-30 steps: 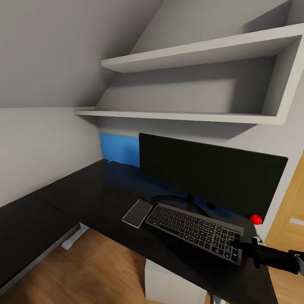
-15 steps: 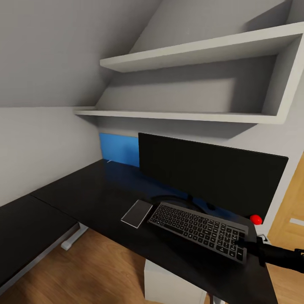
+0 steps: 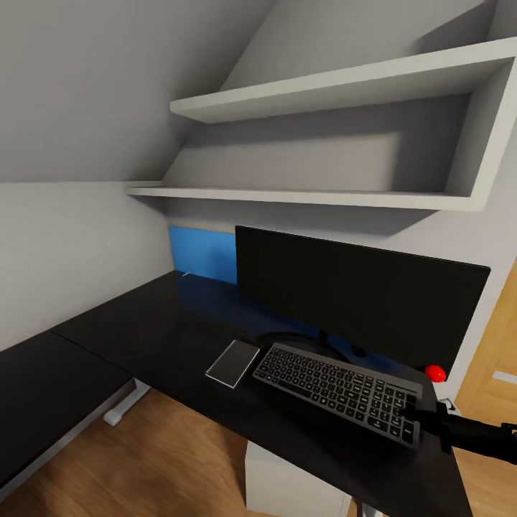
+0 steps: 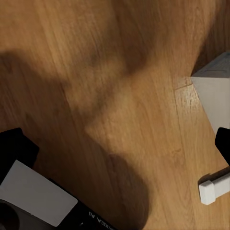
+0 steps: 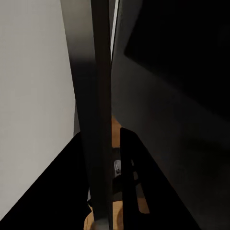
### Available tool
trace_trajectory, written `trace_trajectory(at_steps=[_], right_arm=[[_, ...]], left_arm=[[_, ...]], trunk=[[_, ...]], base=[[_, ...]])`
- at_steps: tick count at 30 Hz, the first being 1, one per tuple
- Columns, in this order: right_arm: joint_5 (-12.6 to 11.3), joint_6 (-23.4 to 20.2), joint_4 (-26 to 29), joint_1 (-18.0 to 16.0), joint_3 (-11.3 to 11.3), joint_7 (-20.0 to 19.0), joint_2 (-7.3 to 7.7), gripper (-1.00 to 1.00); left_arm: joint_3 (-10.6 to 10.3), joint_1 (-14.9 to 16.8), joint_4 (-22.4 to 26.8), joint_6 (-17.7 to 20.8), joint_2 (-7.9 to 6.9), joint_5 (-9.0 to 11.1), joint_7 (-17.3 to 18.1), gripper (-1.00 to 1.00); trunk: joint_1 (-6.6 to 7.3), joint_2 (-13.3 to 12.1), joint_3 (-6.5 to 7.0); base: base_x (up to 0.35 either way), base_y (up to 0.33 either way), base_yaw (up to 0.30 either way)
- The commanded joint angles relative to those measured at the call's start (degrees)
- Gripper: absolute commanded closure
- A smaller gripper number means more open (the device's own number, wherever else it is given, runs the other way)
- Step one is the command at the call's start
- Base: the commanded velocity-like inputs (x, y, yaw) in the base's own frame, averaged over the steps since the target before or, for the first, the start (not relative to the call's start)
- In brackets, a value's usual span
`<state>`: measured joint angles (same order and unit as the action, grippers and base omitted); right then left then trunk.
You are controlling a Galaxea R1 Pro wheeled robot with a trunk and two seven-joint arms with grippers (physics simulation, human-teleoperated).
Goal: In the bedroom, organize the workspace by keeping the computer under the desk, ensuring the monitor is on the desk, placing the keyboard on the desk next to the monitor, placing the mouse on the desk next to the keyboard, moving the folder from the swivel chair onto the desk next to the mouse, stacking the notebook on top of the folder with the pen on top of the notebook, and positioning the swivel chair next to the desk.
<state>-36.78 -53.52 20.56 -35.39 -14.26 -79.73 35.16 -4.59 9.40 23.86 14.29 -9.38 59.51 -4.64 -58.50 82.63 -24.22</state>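
Right gripper [image 3: 418, 416], closed on the right end of the keyboard [image 3: 336, 391], has carried it slightly rightward over the last second, then stopped. The keyboard is held just above the desk [image 3: 165, 337] before the monitor [image 3: 359, 294]; placement appears nearly settled.

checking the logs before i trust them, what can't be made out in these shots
- Head view: the right claw sits at the grey flat keyboard edge; too dark to tell whether it grips.
- Right wrist view: the thin dark slab close to the lens is unidentifiable.
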Motion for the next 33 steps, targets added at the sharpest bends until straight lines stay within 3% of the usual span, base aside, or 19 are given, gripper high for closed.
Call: trace_trajectory(at_steps=[1, 3, 10, 33], right_arm=[[-0.30, -0.45, -0.02, -0.06, -0.30, -0.18, 0.05, 1.00], [-0.30, -0.45, -0.01, -0.06, -0.29, -0.25, 0.05, 1.00], [-0.63, -0.37, -0.08, -0.99, 0.56, -0.41, -2.01, 1.00], [-0.57, -3.20, -2.32, -1.09, 0.53, 0.76, -2.38, 1.00]], left_arm=[[-0.47, 0.01, 0.15, 0.06, -0.08, 0.59, -0.48, -1.00], [-0.48, 0.01, 0.20, 0.07, -0.10, 0.60, -0.48, -1.00], [-0.21, -0.72, 0.46, -0.93, -0.11, 0.60, -0.31, -1.00], [-0.15, -0.79, 0.40, -1.02, -0.11, 1.21, -0.37, -1.00]], trunk=[[0.00, 0.04, -0.07], [0.00, 0.04, -0.07], [0.00, 0.04, -0.07], [0.00, 0.04, -0.07]], base=[[0.000, 0.000, 0.000], [-0.008, 0.000, 0.000], [-0.146, -0.017, 0.000], [-0.008, -0.001, 0.000]])
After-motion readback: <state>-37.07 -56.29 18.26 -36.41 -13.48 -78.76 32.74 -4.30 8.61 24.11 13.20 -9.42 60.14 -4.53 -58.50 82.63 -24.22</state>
